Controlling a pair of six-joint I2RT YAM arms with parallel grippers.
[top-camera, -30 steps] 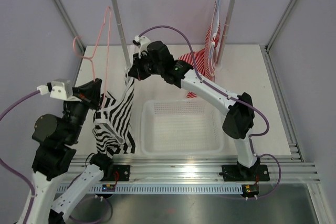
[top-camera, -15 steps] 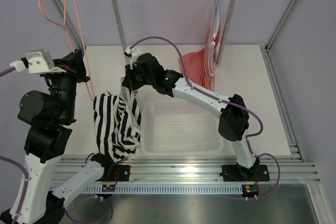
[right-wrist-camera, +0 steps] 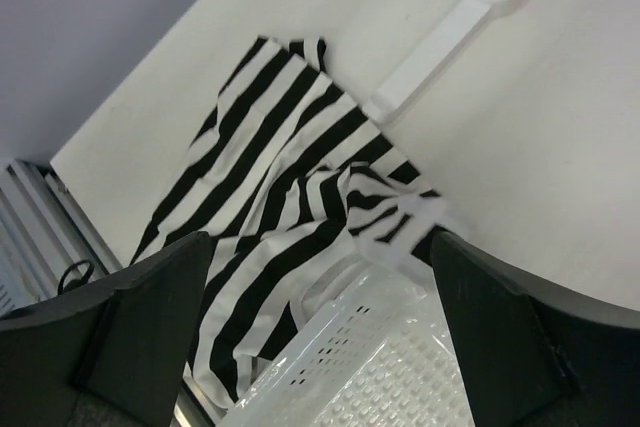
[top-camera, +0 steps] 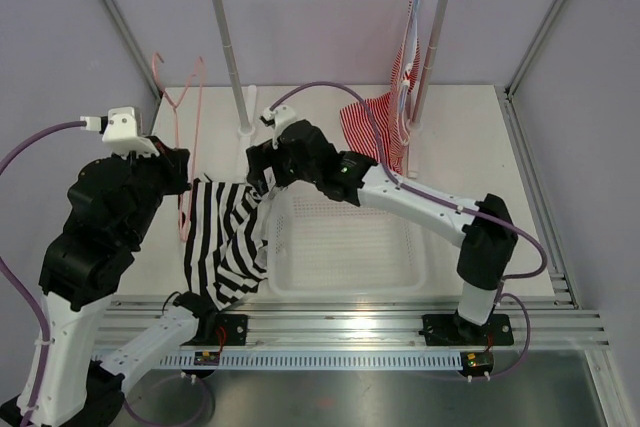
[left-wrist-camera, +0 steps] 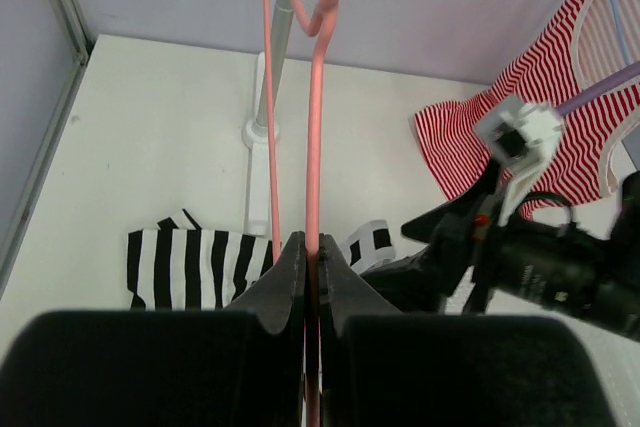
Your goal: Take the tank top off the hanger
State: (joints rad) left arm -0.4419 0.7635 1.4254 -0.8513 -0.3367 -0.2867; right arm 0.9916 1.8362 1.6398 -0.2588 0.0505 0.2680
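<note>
Biggest worry here is a snag. The lower end of the hanger (left-wrist-camera: 315, 127) is hidden behind the left pincer (left-wrist-camera: 305, 265) in the wrist view, so there's no telling if a strap of the tank top (top-camera: 225, 237) is hooked on it; if one is, any lift would drag the cloth along. Second thing: that pincer is clamped tight on one thin wire, so the hanger could swivel or slip in the grip pretty easily.

The tank top itself looks basically off. It's lying crumpled on the table (top-camera: 470, 147) just left of the basket (top-camera: 345, 237), with its right edge against or over the rim (can't tell which), so a nudge could pull it sideways.

Pose-wise, the left arm is folded up tall at the left edge, with the hanger roughly upright and the hook on top. The right arm reaches across the basket's far left corner; the right pincer (right-wrist-camera: 318, 242) is spread wide, holding nothing, hovering right above the striped cloth. It's close to the rack post (top-camera: 229, 57) too, so a careless swing could clip it.
</note>
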